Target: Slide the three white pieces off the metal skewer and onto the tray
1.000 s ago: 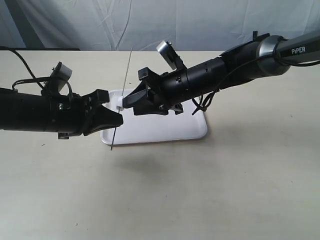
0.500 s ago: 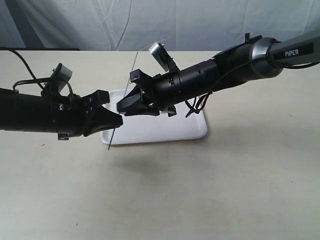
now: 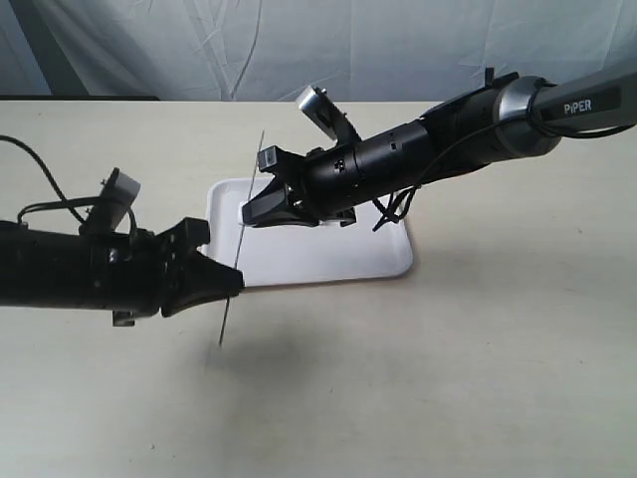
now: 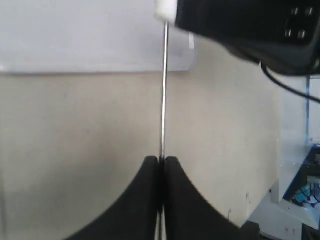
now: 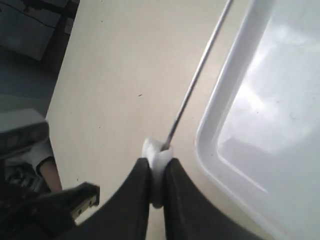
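My left gripper (image 3: 235,285) (image 4: 161,159) is shut on the metal skewer (image 3: 256,174) (image 4: 163,90), a thin grey rod that stands steeply over the tray's left edge. The white tray (image 3: 338,254) (image 5: 260,100) lies flat on the table. Higher up the rod, my right gripper (image 3: 249,214) (image 5: 157,162) is shut on a soft white piece (image 5: 157,152) (image 4: 166,9), and the piece bulges out between the black fingers. The skewer (image 5: 197,77) runs out of the top of that piece. In the right wrist view the piece hangs just outside the tray's rim.
The tan tabletop (image 3: 448,378) stretches around the tray. A white cloth backdrop (image 3: 378,50) hangs behind the table. The right arm (image 3: 448,139) reaches in across the tray from the right; the left arm (image 3: 70,269) lies low at the left.
The right gripper's jaws have closed onto the white piece. The left gripper has drawn the skewer down and toward the table's front, so the rod's lower tip sits further from the tray.
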`<state>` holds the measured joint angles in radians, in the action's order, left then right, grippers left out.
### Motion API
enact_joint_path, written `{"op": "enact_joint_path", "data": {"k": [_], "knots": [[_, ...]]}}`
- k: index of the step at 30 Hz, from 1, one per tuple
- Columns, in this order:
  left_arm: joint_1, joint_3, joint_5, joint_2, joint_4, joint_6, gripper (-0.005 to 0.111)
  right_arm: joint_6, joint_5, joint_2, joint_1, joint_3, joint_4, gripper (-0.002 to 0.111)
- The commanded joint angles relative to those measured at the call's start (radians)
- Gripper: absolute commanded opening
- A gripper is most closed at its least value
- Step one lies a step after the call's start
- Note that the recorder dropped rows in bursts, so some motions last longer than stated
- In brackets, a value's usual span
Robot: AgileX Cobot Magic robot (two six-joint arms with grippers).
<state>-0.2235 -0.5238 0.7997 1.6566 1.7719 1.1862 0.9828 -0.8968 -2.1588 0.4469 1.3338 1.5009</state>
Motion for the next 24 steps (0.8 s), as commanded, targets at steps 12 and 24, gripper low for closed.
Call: {"op": "enact_joint_path", "data": {"k": [12,24], "knots": [[-0.006,0.463,0.352,-0.14,-0.028,0.179,0.0,0.012,0.233,0.004,-0.008,0.078,-0.068,0.006],[-0.006,0.438,0.205,-0.239,-0.028,0.184,0.0,-0.051,0.163,0.004,-0.008,0.078,-0.106,0.046]]}}
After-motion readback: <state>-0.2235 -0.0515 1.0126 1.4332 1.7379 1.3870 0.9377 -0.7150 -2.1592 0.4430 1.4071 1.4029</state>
